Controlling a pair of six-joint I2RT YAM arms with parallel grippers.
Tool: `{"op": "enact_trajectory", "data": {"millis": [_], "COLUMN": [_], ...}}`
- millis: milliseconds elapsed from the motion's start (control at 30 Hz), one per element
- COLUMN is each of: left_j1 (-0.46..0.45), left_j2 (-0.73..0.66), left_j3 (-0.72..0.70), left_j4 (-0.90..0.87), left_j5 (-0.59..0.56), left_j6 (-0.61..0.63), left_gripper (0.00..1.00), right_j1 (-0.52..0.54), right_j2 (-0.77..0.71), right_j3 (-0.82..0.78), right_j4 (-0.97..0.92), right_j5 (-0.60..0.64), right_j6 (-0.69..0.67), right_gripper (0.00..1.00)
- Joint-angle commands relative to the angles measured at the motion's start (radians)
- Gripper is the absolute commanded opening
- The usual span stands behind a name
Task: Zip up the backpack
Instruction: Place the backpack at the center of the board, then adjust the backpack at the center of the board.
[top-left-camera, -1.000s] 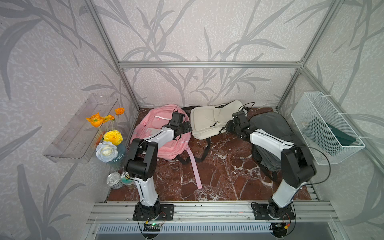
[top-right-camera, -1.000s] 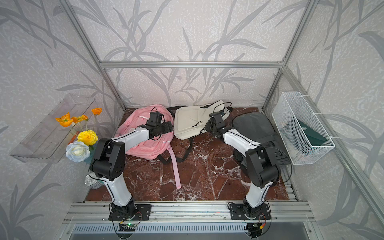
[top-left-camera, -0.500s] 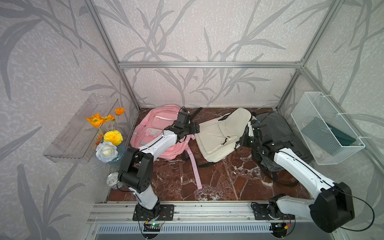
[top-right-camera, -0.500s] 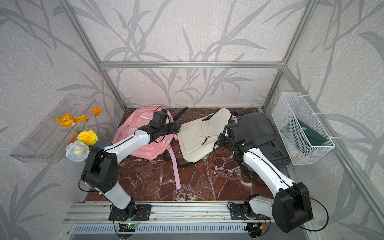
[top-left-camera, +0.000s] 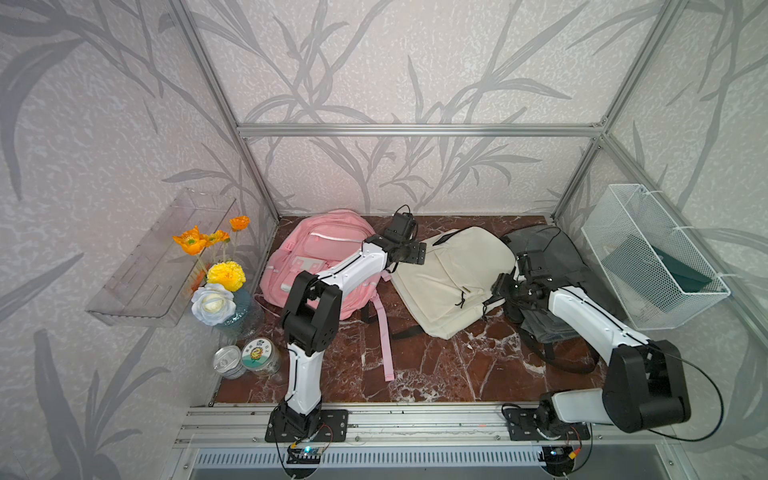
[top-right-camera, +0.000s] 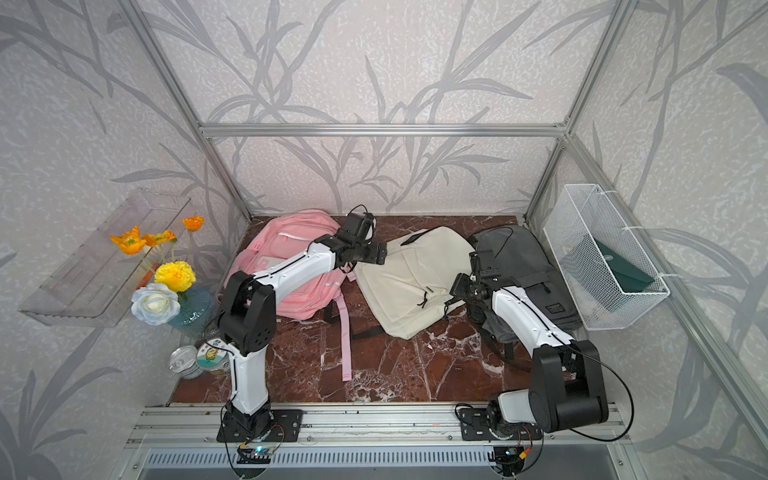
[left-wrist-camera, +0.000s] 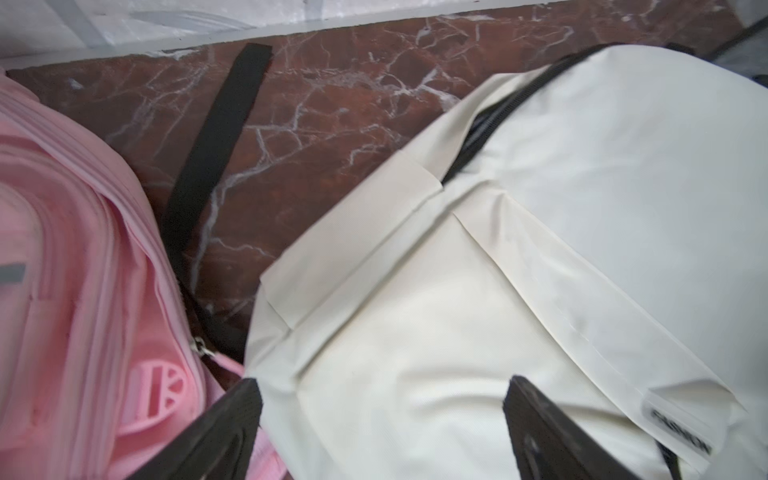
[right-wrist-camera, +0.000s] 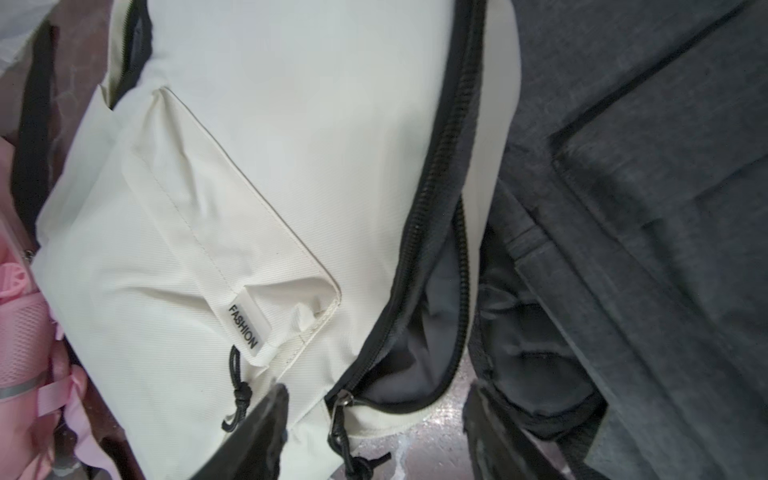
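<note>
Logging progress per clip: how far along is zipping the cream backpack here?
Done: the cream backpack lies flat, front up. In hand: nothing gripped; the right gripper is open by the zipper pull, the left gripper open over the bag's other side. Left: the zipping; the main zipper gapes, dark lining showing.

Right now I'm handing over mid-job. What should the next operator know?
Left gripper: open, empty, over the cream backpack, beside the pink backpack.
Right gripper: open, empty, above the pull.
The cream backpack lies flat between the pink and the grey backpack.
Done: none; main zipper gapes, lining showing.
Left: pinch the pull, probably brace the bag, run it shut.
</note>
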Motion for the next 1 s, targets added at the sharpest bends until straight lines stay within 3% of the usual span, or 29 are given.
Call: {"op": "enact_trajectory", "data": {"millis": [0, 233, 367, 500, 600, 667, 800, 967], "left_j1": [0.029, 0.066, 0.067, 0.055, 0.023, 0.002, -0.039, -0.106], "left_j2": [0.127, 0.403, 0.458, 0.48, 0.466, 0.407, 0.179, -0.067], "left_j3": [0.191, 0.551, 0.58, 0.569, 0.554, 0.447, 0.084, -0.259], "left_j4": [-0.162, -0.303, -0.313, -0.355, -0.448, -0.412, -0.195, -0.048], "left_j5": [-0.056, 0.056, 0.118, 0.146, 0.136, 0.135, 0.13, -0.006], "left_j6": [0.05, 0.074, 0.04, 0.025, 0.02, -0.003, -0.093, -0.18], "left_gripper": [0.93, 0.94, 0.94, 0.87, 0.82, 0.75, 0.7, 0.66], "right_j1": [0.043, 0.23, 0.273, 0.266, 0.217, 0.158, 0.033, -0.01], "right_j2": [-0.084, -0.132, 0.0, 0.123, 0.155, 0.157, 0.129, 0.09], "right_j3": [-0.082, -0.185, -0.165, -0.14, -0.099, -0.089, -0.099, -0.121], "right_j4": [0.039, 0.185, 0.266, 0.324, 0.25, 0.21, 0.171, 0.168], "right_j5": [-0.031, -0.054, -0.091, -0.107, -0.081, -0.075, -0.09, -0.095], "right_j6": [0.11, 0.233, 0.264, 0.272, 0.238, 0.2, 0.136, 0.106], "right_gripper": [0.69, 0.72, 0.72, 0.71, 0.7, 0.7, 0.7, 0.7]}}
